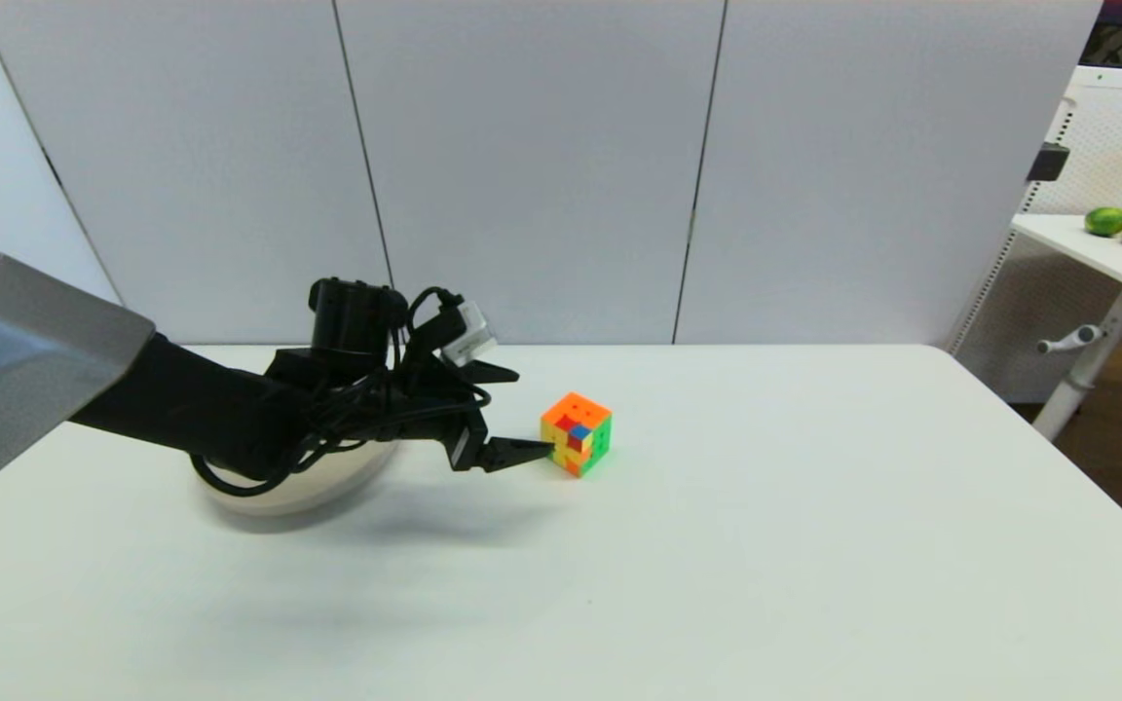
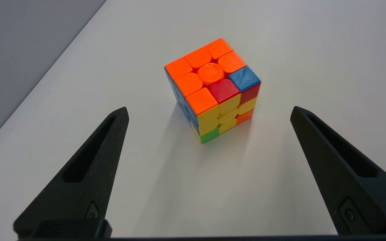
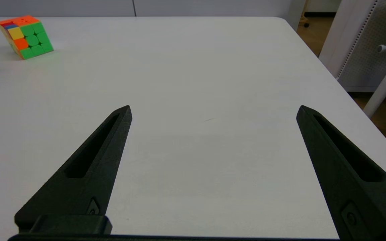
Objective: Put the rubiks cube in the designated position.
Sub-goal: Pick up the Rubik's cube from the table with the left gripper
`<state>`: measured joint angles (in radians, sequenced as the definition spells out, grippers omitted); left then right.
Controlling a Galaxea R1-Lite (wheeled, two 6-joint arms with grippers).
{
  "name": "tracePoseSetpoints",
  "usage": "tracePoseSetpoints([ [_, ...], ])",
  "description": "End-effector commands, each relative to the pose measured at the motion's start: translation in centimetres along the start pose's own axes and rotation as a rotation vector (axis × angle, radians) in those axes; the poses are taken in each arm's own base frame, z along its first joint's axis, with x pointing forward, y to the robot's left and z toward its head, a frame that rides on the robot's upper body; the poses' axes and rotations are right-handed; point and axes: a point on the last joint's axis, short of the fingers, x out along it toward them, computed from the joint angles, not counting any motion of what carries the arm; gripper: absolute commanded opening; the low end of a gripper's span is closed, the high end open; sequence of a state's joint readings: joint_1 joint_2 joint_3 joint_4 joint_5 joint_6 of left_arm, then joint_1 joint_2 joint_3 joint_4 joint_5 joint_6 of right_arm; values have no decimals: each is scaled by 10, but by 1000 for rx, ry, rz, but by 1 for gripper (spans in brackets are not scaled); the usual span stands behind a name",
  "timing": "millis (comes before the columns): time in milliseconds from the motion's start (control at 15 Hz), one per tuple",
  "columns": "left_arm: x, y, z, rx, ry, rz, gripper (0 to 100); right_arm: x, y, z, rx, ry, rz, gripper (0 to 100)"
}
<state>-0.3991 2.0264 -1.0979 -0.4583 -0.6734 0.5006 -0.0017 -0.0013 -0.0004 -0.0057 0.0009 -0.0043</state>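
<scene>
From the head, the cube [image 1: 577, 434] is seen on the table [image 1: 766, 545], just beyond the left gripper [image 1: 532, 414], beside the plate [image 1: 303, 487]. At the left wrist, the cube lies ahead, centred between jaws held wide apart. At the right wrist, the right gripper [image 3: 213, 110] is spread too, the cube well apart.

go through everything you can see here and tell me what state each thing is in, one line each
rubiks cube: scrambled, resting on the table, not gripped.
left gripper: open, fingers spread wide, just short of the cube and aimed at it.
right gripper: open, holding nothing, over bare table far from the cube.
plate: upright on the table under the left arm, mostly hidden; contents cannot be seen.
table: white, carrying the cube and plate.
</scene>
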Motion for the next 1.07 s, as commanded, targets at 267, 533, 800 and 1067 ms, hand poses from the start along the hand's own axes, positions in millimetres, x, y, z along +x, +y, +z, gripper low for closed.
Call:
tracePoseSetpoints([
  [267,18,6,-9,-1,4,-16,100,0,0,0,0,1,1,100],
  [533,21,-3,-3,6,-19,-71,100,0,0,0,0,1,1,100],
  [800,27,-10,26,19,45,132,100,0,0,0,0,1,1,100],
  [1067,11,-17,64,-59,250,125,100,0,0,0,0,1,1,100],
])
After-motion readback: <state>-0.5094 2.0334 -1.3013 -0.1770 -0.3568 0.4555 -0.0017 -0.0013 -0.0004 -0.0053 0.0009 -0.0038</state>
